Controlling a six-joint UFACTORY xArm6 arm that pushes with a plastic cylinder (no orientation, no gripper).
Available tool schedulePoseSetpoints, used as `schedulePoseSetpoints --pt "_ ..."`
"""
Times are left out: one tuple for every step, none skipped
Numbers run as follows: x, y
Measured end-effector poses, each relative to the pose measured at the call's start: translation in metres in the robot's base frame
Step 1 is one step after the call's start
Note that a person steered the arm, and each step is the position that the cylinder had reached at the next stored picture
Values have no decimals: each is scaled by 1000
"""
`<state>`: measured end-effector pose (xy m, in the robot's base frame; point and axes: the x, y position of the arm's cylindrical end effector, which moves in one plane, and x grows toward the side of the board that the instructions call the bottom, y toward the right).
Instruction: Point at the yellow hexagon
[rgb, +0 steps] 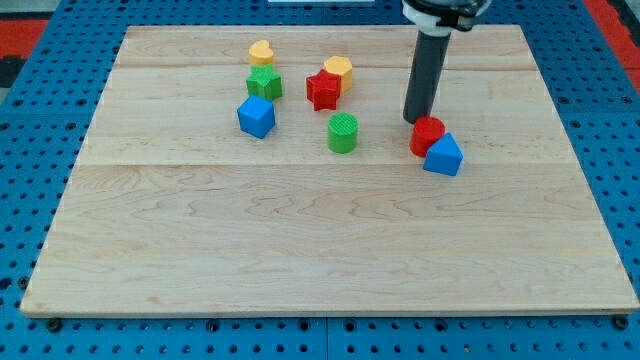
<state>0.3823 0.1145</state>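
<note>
The yellow hexagon (339, 71) stands on the wooden board near the view's top centre, touching the red star (322, 89) at its lower left. My tip (415, 121) is down on the board well to the right of the hexagon, just above and left of the red cylinder (427, 134). The rod rises straight up from the tip to the view's top edge.
A blue block (443, 155) touches the red cylinder at its lower right. A green cylinder (342, 132) stands below the red star. At the left are a yellow heart (261, 52), a green block (264, 83) and a blue cube (256, 116). The wooden board (330, 240) lies on a blue pegboard.
</note>
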Motion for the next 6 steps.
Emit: schedulePoseSetpoints --pt "1 0" --pt "-12 -3" --pt "-61 -18" --pt "-74 -18" --pt "-78 -26" --pt "-92 -66"
